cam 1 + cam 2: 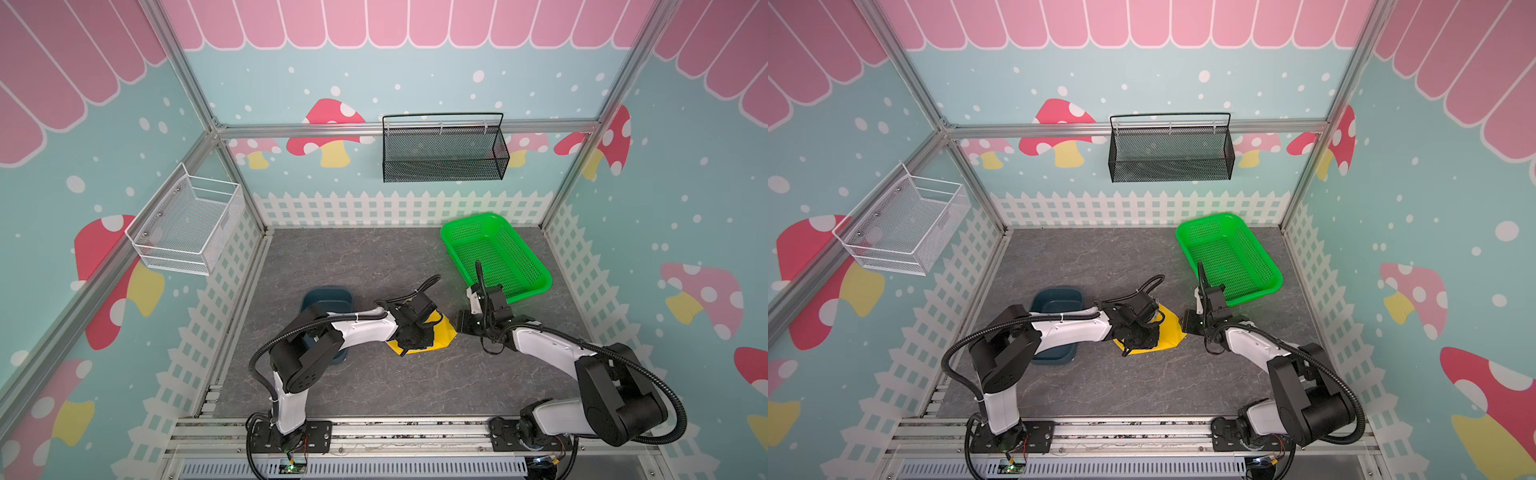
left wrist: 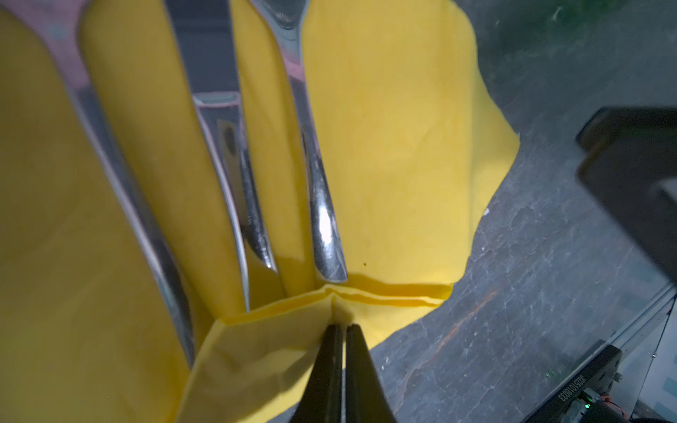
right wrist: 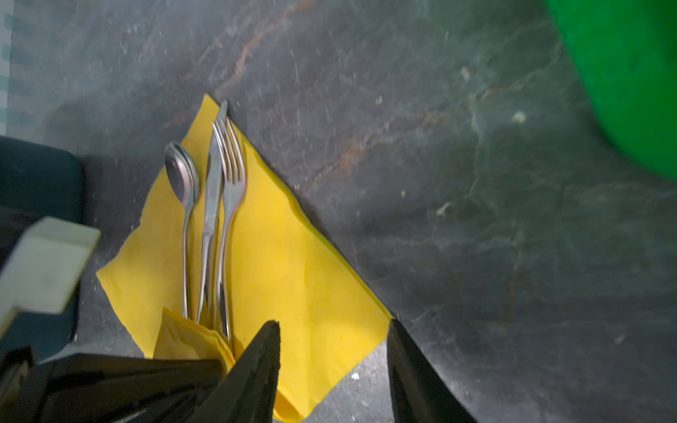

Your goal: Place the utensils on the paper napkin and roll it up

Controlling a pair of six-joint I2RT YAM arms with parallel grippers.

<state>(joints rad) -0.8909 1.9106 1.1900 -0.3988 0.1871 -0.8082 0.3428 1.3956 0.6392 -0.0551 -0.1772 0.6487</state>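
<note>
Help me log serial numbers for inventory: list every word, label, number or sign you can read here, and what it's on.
White digits on a black bar, left wrist view: upside down and too small to read reliably.
No text visible on the paper napkin, the utensils or the green basket.

One paper napkin (image 3: pixel 293 278) carried three utensils (image 2: pixel 322 219): one spoon (image 3: pixel 181 172), one knife (image 3: pixel 213 175), one fork (image 3: pixel 234 183). The desk (image 1: pixel 353 266) bore one green basket (image 1: pixel 498 257) and one blue tray (image 1: pixel 326 296). One white wire basket (image 1: pixel 187 224) and one black mesh basket (image 1: pixel 444 153) hung above.
</note>
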